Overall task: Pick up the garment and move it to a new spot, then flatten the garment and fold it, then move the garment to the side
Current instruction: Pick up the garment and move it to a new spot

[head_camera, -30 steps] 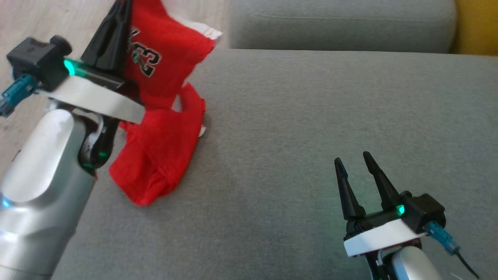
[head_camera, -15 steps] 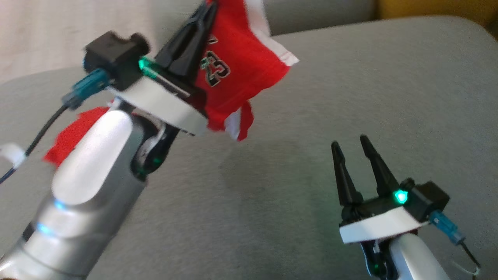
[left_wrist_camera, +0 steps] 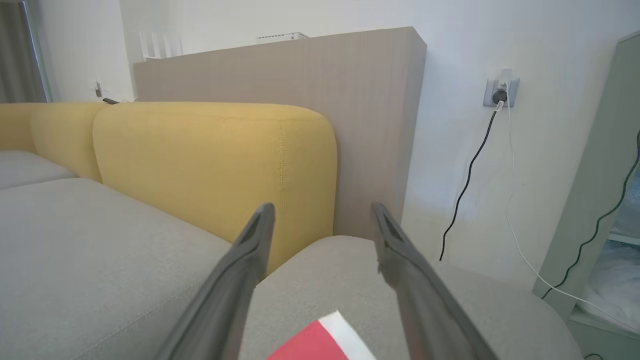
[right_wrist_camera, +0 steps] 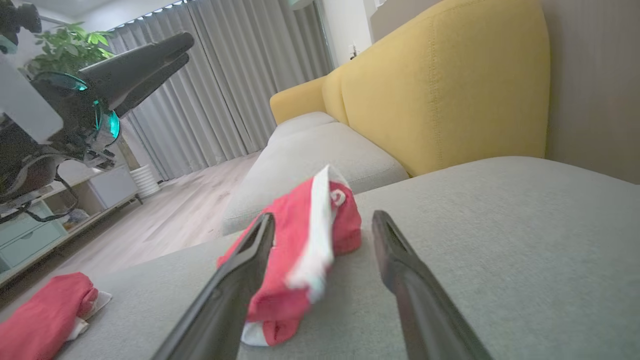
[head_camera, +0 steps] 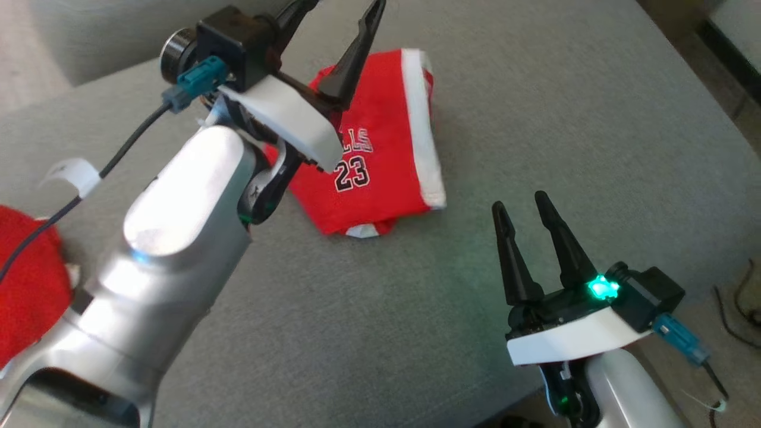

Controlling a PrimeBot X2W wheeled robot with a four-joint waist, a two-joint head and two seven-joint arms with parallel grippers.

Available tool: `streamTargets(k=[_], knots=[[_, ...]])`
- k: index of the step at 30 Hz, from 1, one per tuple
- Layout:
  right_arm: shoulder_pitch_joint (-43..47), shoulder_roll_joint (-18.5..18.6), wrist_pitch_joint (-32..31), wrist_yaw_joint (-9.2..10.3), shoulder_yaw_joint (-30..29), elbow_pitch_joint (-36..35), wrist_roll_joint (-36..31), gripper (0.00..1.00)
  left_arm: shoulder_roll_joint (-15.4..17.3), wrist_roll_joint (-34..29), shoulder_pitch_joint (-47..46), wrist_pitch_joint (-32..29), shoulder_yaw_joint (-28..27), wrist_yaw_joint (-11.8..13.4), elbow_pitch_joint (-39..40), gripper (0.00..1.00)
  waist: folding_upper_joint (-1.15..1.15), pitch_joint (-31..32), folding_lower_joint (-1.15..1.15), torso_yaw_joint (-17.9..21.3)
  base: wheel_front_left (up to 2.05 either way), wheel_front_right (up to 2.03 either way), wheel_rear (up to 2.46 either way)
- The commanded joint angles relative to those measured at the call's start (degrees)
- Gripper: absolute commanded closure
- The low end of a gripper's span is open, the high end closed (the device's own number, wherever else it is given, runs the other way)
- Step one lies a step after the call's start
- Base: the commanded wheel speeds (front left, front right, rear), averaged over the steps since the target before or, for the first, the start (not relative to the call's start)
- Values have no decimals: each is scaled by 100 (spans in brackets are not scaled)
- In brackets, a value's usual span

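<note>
Soft, light red knit garment with white trim (head_camera: 380,172) is lying rumpled below the spread, empty left tool (head_camera: 339,24); its white hem (head_camera: 423,131) is probably offering the surest pinch.

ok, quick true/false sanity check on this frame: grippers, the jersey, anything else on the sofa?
1. The left gripper is shut on the garment. False: its jaws stand open and the garment lies free on the grey cushion.
2. The right gripper is open and holds nothing. True.
3. The garment lies with the number 23 facing up. True.
4. A second red garment lies to the right of the right gripper. False: it lies at the left edge of the head view, beside the left arm.
5. The backrest is blue. False: it is yellow.
</note>
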State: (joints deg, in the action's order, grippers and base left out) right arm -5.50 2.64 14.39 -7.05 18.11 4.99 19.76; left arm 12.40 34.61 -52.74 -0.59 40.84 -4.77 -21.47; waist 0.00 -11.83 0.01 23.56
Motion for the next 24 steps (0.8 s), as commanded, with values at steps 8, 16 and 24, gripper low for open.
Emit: streamTargets(k=[8,16,24], knots=[[-179,23,61,-44,-65,-166,-30,0,109,-29,-312,494,-101,-130,-282,0,0,4,-1,-280,0,0,0],[-15,23,61,-44,-393,-9,-309,0,476,-5,437,1051,-238,88,-323,0,0,506,-1,-1393,0,0,0],[182,23,61,-44,-551,98,-426,0,825,42,1797,1373,-325,555,139,0,0,861,-1,-2062,0,0,0]])
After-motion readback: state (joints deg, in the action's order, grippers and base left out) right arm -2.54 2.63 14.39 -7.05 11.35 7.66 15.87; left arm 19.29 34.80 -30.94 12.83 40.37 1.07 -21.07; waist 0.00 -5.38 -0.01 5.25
